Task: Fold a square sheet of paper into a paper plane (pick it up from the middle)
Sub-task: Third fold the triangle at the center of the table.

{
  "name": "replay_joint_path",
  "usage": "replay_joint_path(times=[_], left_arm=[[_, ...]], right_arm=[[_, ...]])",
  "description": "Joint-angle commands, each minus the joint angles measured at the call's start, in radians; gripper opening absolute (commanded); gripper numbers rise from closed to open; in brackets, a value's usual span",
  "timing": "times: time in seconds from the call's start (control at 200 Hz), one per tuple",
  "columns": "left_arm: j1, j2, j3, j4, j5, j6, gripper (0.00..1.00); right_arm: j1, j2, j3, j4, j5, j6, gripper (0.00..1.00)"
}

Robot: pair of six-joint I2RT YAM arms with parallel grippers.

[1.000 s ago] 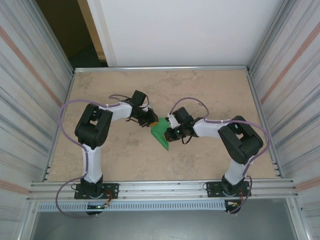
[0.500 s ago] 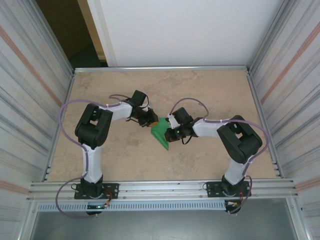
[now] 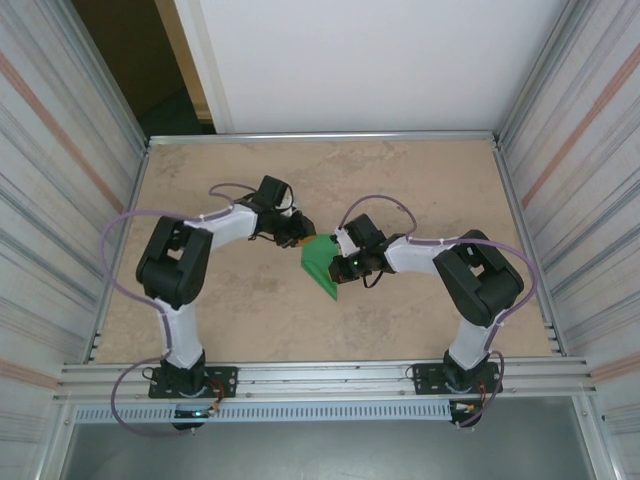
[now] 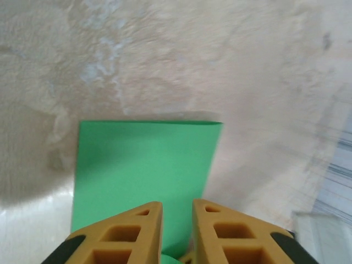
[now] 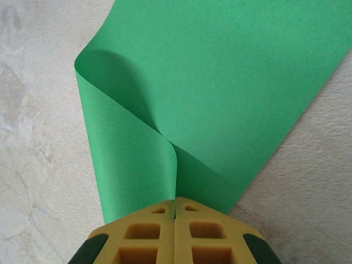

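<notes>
The square sheet of paper (image 5: 220,82) is clamped by the right end effector (image 5: 175,203); the left end effector (image 4: 177,204) is slightly parted, so the uncreased fold could be lost.

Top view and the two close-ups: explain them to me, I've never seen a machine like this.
Two robot arms are bolted at the near edge of the table. The top view looks down from above and behind them; each close-up comes from a wrist camera, with that arm's yellow fingers at the bottom. One green paper, partly folded, lies on the table. The right gripper is shut on a curled-over flap of it. The left gripper sits over the paper with jaws slightly apart, pinching nothing.
</notes>
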Motion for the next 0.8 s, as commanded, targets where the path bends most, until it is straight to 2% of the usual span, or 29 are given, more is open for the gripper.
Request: replay_joint_path(times=[0.0,0.165,0.336,0.516,0.792], left_arm=[[-0.006,-0.097,-0.086,0.082,-0.026,-0.059,0.24],[-0.017,-0.191,-0.218,0.178,-0.021,-0.126,0.24],[-0.066,-0.241,-0.297,0.216,-0.030,-0.173,0.22],[-0.125,-0.227,-0.327,0.247,-0.030,-0.206,0.19],[-0.142,-0.182,-0.335,0.249,-0.024,-0.222,0.17]], right_arm=[[-0.007,0.020,0.018,-0.026,0.016,0.019,0.01],[-0.007,0.026,0.021,-0.026,0.008,0.022,0.01],[-0.006,0.028,0.023,-0.026,0.004,0.027,0.01],[-0.007,0.033,0.026,-0.028,0.004,0.029,0.01],[-0.006,0.037,0.029,-0.034,0.005,0.030,0.01]])
